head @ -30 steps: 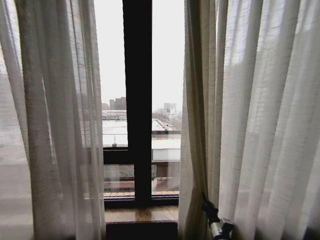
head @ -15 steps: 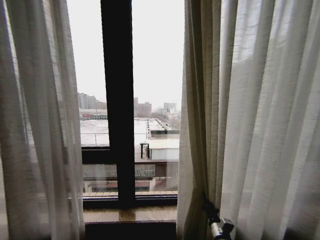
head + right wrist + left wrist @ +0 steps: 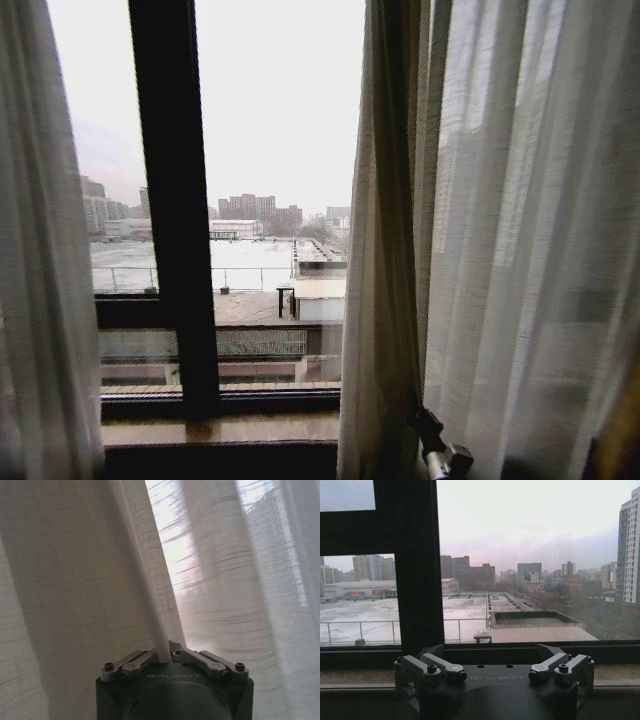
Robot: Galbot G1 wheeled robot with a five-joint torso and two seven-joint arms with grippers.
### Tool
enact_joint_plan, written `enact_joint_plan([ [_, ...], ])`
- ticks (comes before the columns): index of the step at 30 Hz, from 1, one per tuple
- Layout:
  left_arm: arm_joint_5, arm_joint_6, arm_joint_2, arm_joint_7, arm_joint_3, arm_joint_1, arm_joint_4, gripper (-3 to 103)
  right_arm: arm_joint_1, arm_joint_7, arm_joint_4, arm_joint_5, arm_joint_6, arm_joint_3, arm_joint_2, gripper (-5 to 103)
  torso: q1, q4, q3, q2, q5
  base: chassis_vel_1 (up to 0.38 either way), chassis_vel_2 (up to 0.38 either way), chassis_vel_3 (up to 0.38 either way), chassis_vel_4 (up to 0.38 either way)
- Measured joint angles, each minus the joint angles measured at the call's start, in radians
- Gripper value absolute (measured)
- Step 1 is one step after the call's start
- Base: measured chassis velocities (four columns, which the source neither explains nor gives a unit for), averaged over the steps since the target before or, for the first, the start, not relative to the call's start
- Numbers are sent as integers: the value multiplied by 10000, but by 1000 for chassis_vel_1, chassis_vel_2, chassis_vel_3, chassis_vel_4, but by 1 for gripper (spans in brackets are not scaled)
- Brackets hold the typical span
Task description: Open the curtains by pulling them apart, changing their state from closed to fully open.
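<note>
The right pincer (image 3: 167, 652) is clamped on a fold of the right curtain (image 3: 520, 250). The left pincer (image 3: 492, 667) is spread wide, empty, facing the window frame (image 3: 417, 570).

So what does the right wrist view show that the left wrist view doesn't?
Right wrist alone: the right gripper shut on a pleat of the sheer right curtain, with fabric all across the background. Left wrist alone: the left gripper open and holding nothing, facing bare glass, with the black window frame, the sill and rooftops outside. Both share daylight from the same window, though each shows its own gripper.
</note>
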Motion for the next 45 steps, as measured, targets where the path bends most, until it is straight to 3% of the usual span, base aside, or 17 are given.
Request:
enact_joint_plan([
  [12, -12, -17, 3, 57, -28, 28, -2, 100, -79, 2, 120, -15, 2, -18, 0, 0, 0, 0, 0, -2, 2, -355, -346, 351, 348],
  [20, -15, -17, -51, 255, -17, 23, 16, 100, -354, -126, 237, -525, 328, -11, -3, 0, -1, -3, -1, -3, 3, -304, -297, 263, 293],
  [45, 11, -72, -64, 266, -12, 204, -124, 100, -219, -103, 292, -194, 5, -50, 1, 0, 0, 0, 0, -3, 3, -9, -13, 13, 6],
])
